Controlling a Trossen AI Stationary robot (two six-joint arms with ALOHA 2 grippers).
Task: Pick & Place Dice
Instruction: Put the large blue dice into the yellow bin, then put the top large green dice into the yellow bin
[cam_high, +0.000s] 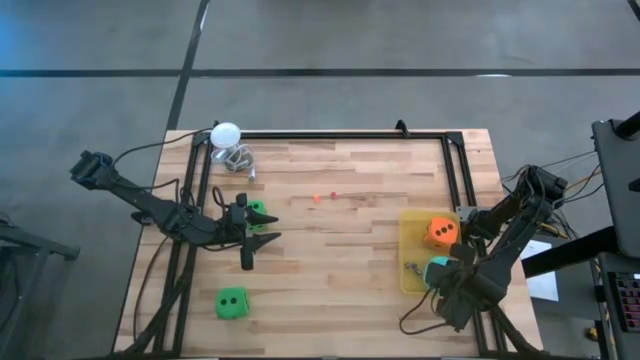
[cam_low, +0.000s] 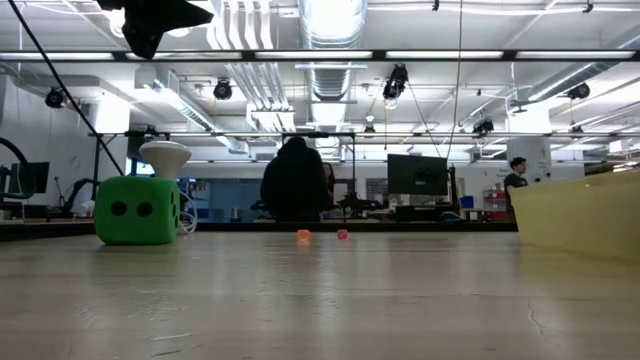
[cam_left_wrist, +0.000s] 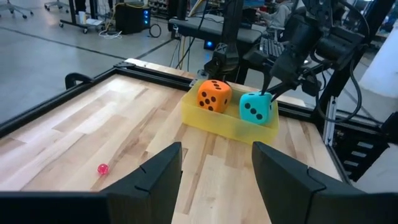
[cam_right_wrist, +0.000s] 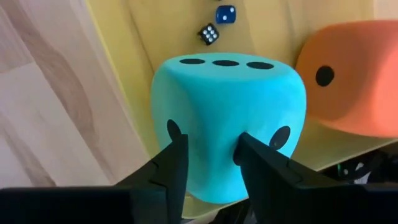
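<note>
A yellow tray at the table's right holds the orange-red die and the teal die. My right gripper is shut on the teal die, also seen from across the table. One bright green die rests on the table near the front left, large in the low view. The other green die lies beside my left gripper, which hangs open above the table, facing the tray. My right gripper pinches the teal die on one pip-marked side face. The two fingers stand close together and dent the soft face in between them. They come slanting down from the table's right. Whether the die's underside touches the tray floor, I cannot tell.
A white ball sits at the far left corner by a coiled wire. Two small beads lie mid-table. Three tiny dice lie in the tray. A black frame edges the wooden table. People stand in the room behind.
</note>
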